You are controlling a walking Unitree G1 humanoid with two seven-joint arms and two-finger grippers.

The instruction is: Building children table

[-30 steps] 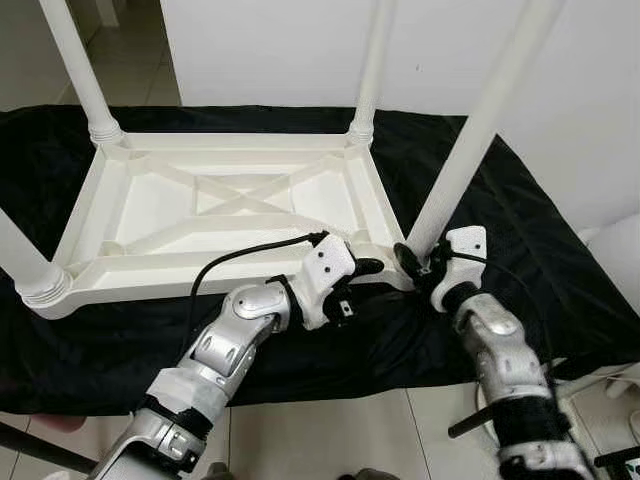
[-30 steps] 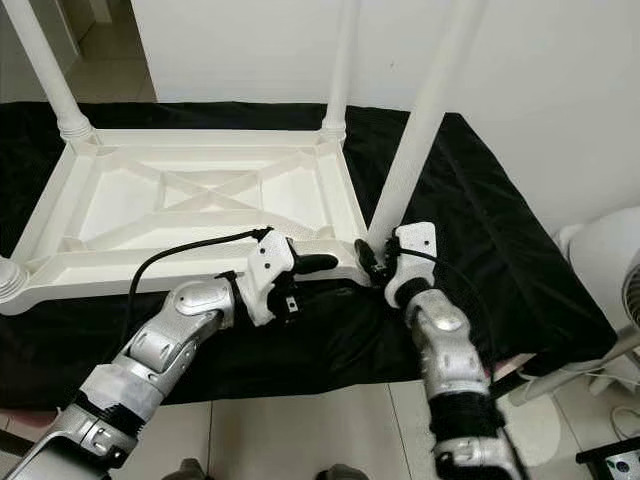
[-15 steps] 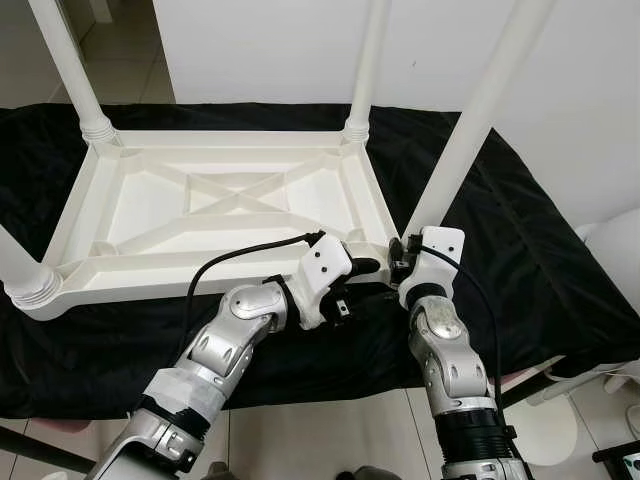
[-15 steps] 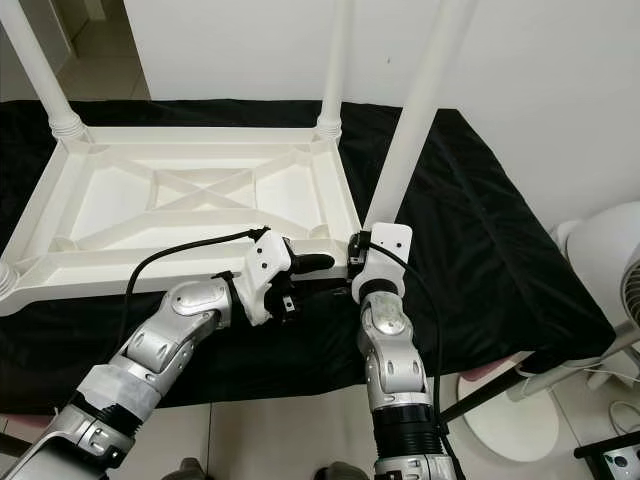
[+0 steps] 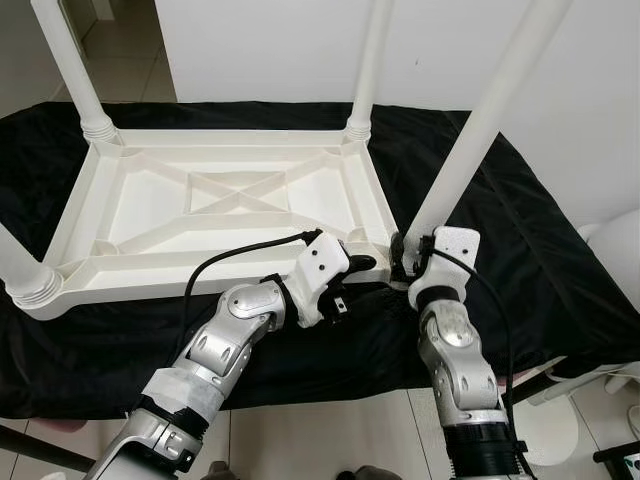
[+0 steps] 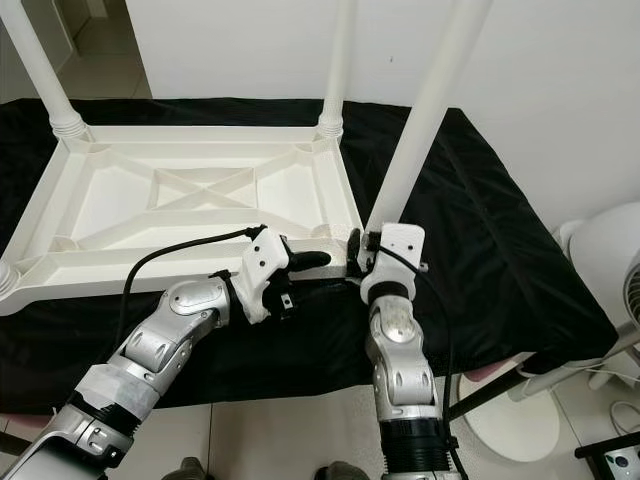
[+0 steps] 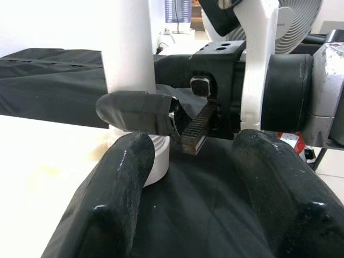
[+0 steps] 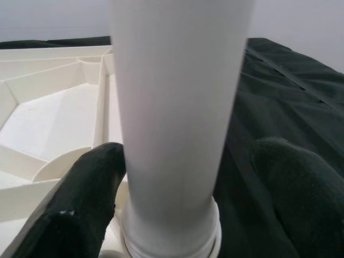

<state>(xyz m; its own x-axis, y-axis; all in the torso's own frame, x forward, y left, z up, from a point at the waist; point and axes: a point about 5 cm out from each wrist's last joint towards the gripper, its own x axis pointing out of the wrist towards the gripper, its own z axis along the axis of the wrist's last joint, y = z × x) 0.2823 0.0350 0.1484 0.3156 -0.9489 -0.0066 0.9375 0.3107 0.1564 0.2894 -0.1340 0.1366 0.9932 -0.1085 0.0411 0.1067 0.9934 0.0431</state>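
A white plastic table top (image 5: 200,210) is lying upside down on a black cloth (image 5: 520,240), its ribbed underside facing up. The right gripper (image 5: 407,258) is reaching around the base of the smooth round leg (image 5: 470,140) at the near right corner, fingers spread either side. The left gripper (image 5: 362,272) is hovering beside that corner, fingers parted, holding nothing.

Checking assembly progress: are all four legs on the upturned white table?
Yes: the white plastic table carries a leg at each corner.
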